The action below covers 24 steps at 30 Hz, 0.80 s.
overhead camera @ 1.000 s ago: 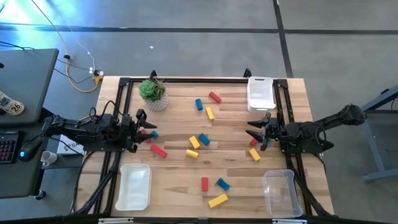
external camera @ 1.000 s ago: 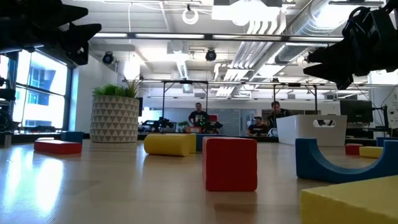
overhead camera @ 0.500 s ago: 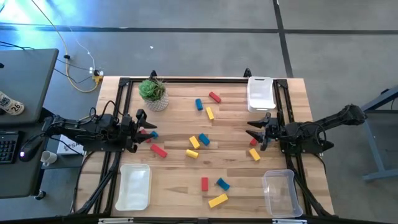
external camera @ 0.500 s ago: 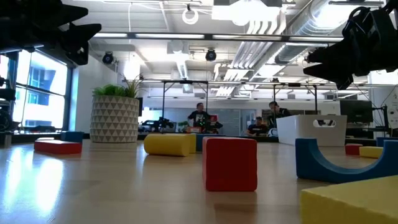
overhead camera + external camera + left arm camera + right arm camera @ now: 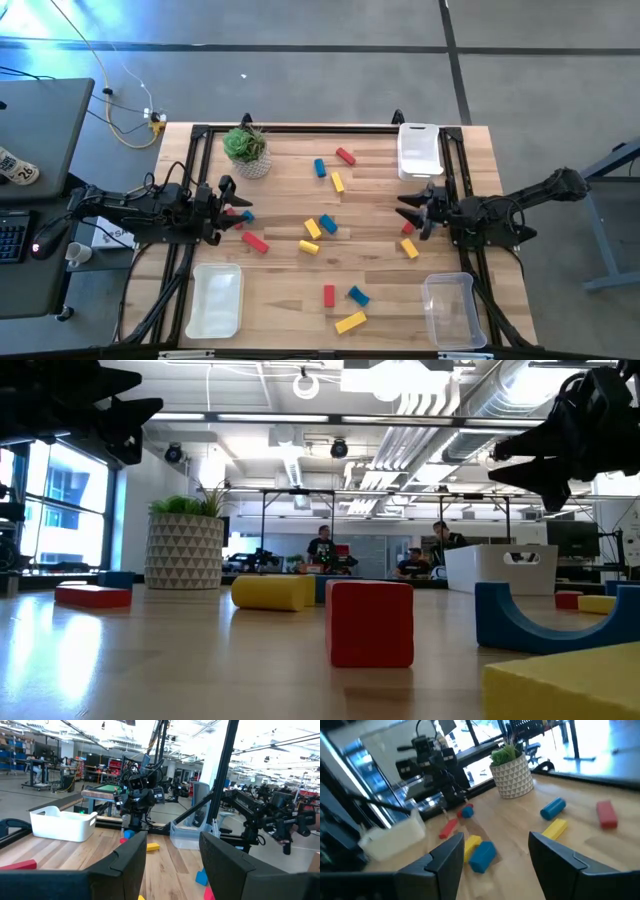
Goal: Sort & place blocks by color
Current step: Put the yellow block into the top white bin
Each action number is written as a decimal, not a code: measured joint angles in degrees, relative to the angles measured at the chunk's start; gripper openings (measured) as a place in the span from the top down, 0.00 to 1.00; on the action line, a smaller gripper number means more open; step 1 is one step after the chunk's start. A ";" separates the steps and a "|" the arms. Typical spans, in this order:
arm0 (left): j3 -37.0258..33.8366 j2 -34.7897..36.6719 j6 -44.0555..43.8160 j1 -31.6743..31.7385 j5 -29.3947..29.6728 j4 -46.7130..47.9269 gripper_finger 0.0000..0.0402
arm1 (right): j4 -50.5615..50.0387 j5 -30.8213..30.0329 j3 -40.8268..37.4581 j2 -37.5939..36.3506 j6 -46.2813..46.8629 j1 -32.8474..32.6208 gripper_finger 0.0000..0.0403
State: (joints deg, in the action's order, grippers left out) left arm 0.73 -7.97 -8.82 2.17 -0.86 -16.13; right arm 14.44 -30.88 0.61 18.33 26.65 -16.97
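Now, with your right gripper (image 5: 415, 211) spread and empty at three o'clock, drop it straight over the red block (image 5: 407, 228) just beside its tips, while the left gripper (image 5: 229, 210), also spread, waits at nine near a blue block (image 5: 247, 216).

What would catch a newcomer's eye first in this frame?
Bright red, blue and yellow blocks lie scattered across the middle of the wooden table, none yet in a tray. The two dark arms face each other from the table's sides, the left gripper and right gripper both open and empty. A potted plant stands at the far left corner.
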 joint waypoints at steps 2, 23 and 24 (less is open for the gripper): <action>-0.01 0.00 0.00 0.00 0.01 -0.01 0.58 | 0.00 -0.25 -0.01 0.00 5.11 0.01 0.49; -0.02 0.01 0.00 -0.01 0.02 -0.01 0.58 | 15.76 -0.50 3.00 0.02 19.16 0.02 0.49; -0.01 0.00 0.00 -0.01 0.02 -0.03 0.58 | 15.15 -0.28 4.25 0.02 18.25 0.01 0.49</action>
State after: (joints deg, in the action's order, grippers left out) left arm 0.72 -7.97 -8.82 2.16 -0.84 -16.16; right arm 29.58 -31.16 4.86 18.35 44.90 -16.96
